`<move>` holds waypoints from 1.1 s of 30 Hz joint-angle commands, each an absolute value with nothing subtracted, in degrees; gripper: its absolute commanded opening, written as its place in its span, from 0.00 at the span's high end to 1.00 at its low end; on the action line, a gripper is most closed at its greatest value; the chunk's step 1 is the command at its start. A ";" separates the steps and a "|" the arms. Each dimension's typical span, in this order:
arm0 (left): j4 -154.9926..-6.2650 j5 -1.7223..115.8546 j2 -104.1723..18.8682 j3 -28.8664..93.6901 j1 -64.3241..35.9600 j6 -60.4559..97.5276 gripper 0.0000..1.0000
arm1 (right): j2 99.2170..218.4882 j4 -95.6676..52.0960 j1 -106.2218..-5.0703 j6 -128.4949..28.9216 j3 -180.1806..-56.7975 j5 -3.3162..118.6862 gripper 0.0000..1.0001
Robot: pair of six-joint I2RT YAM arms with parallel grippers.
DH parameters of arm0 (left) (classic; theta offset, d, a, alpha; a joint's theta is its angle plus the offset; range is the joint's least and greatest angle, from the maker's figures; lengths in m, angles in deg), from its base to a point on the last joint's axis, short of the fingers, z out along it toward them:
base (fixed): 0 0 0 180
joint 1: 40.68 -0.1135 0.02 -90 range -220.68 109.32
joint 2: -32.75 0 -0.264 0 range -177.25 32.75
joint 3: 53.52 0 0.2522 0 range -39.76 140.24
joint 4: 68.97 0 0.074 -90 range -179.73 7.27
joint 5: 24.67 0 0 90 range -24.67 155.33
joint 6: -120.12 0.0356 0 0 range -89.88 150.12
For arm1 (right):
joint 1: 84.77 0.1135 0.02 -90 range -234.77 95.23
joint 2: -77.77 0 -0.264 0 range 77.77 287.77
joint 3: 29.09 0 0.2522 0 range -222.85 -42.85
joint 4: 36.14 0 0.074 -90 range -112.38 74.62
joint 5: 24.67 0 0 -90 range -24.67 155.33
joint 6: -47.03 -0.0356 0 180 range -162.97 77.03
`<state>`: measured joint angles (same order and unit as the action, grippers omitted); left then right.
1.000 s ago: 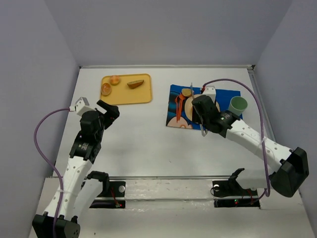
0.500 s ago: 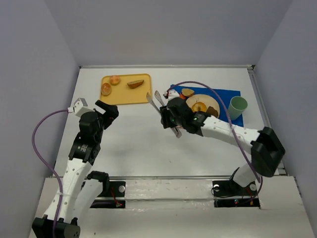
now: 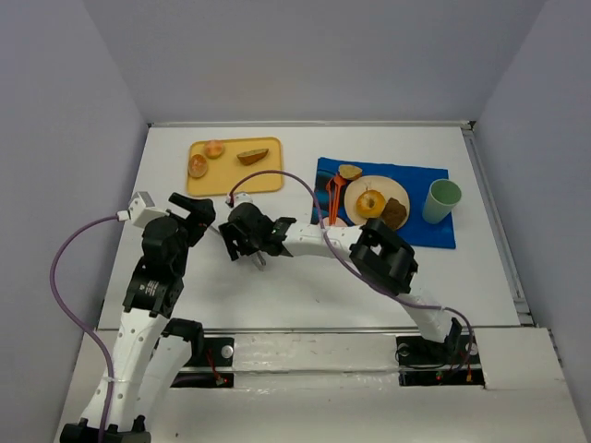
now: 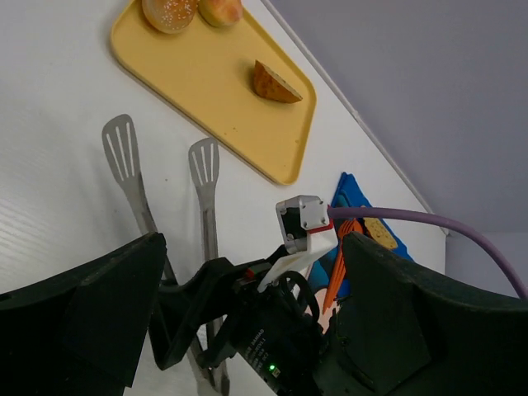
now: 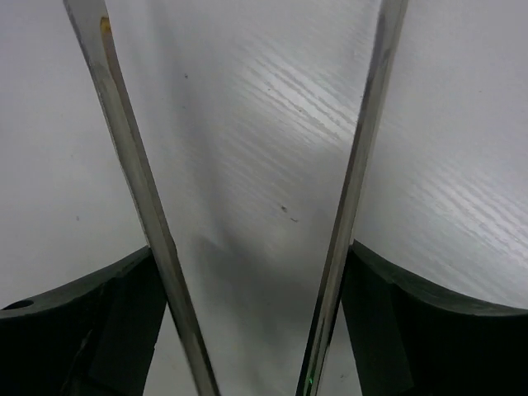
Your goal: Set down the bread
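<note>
Tips of the tongs [image 5: 125, 124] past the right-wrist view's top edge.

Two thin silver metal tong arms [image 5: 127, 132], held between the dark fingers [image 5: 82, 330] of the right tool [image 5: 252, 256], splay over the white desk [image 5: 256, 99].

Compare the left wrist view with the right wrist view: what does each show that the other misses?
Only the left wrist view shows the yellow tray with two round buns and a brown wedge slice, the corner of the blue mat with the bread, the purple cable, the right gripper from outside, and the slotted tips of the tongs. Only the right wrist view looks out between that gripper's own fingers, along the spread tong arms. Both show the tongs, held by the right gripper, and the white table.
</note>
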<state>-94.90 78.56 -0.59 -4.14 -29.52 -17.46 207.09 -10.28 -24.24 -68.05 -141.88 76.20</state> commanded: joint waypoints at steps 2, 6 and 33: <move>-95.04 80.36 0.24 -4.95 -29.52 -17.87 0.01 | 205.83 -11.31 -23.51 -68.46 -145.87 75.87 0.09; -94.95 80.36 -0.12 -4.86 -29.52 -17.87 0.01 | 201.71 -11.48 -23.51 -67.67 -142.97 79.56 0.00; -73.60 64.17 -17.05 -1.72 -23.73 -11.46 0.01 | 108.02 -13.94 -35.38 -69.43 -74.06 98.10 0.00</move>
<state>-80.71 66.78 -11.21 -5.54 -27.93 -13.92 114.26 -13.65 -35.63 -69.98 -76.81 95.35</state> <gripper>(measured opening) 0.990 0.997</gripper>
